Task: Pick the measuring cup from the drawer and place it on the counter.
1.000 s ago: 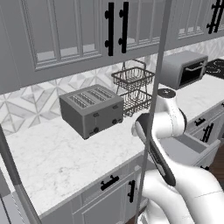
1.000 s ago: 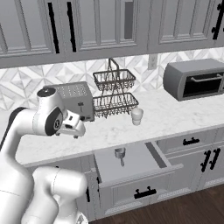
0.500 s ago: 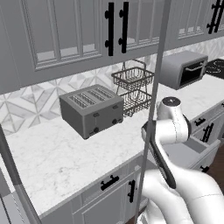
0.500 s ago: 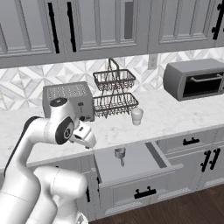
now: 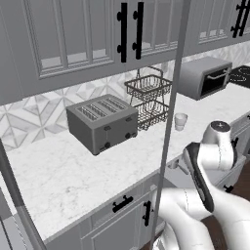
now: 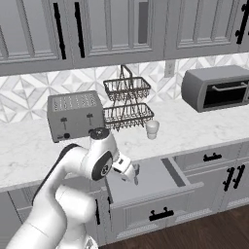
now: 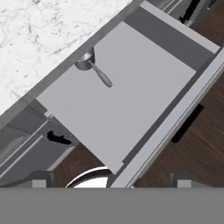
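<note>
Measuring cup (image 7: 89, 65) lies in the open drawer (image 7: 131, 113), upper left of the hand view, near the middle of the drawer's back edge beneath the table (image 7: 39, 39). Its long axis runs diagonally: bowl toward upper left, handle pointing toward lower right of that frame. In the right base view the cup (image 6: 136, 168) sits at the drawer's back, just behind the hand (image 6: 130, 176). Hand is spread wide, holding nothing, poised over the drawer floor. Compared with half a second ago, the arm has swung lower and further over the drawer; the cup, the drawer and the things on the table have not moved. White marble-look table carries a toaster (image 5: 102, 122), a two-tier wire basket (image 5: 149, 100), a small white cup (image 5: 180, 120) and a toaster oven (image 5: 205, 77). Grey cabinets with black handles above and below; dark wood floor.
</note>
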Motion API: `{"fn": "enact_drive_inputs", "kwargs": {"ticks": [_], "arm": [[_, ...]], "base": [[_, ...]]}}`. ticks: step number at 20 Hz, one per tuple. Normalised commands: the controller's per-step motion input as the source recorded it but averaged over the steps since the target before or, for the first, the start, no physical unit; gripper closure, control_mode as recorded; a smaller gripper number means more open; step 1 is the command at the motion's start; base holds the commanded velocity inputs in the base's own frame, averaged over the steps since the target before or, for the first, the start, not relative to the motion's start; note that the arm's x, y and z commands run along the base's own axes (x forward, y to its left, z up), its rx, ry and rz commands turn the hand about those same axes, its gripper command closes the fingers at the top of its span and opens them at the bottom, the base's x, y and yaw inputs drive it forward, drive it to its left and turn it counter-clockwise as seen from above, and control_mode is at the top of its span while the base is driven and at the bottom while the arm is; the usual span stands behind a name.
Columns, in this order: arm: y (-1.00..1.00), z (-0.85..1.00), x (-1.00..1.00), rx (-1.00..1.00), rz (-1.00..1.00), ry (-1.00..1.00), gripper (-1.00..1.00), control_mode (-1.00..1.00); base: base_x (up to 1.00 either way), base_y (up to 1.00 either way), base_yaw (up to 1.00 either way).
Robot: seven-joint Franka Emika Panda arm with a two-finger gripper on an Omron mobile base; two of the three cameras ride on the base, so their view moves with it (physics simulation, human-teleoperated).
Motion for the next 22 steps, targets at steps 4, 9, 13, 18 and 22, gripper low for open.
{"fn": "enact_drive_inputs", "kwargs": {"ticks": [4,9,13,18,22], "arm": [[-0.83,-0.39,0.03,0.02,0.13,0.00,-1.00,-1.00],[-0.71,-0.28,0.47,0.00,0.36,0.00,-1.00,-1.00],[-0.70,-0.16,0.54,0.04,0.34,0.07,-1.00,-1.00],[-0.29,-0.11,0.75,0.01,0.22,0.30,-1.00,-1.00],[-0.53,-0.56,0.21,0.00,0.18,0.26,-1.00,-1.00]], "base": [[0.00,0.00,0.00],[0.00,0.00,0.00],[0.00,0.00,0.00],[0.00,0.00,0.00],[0.00,0.00,0.00]]}}
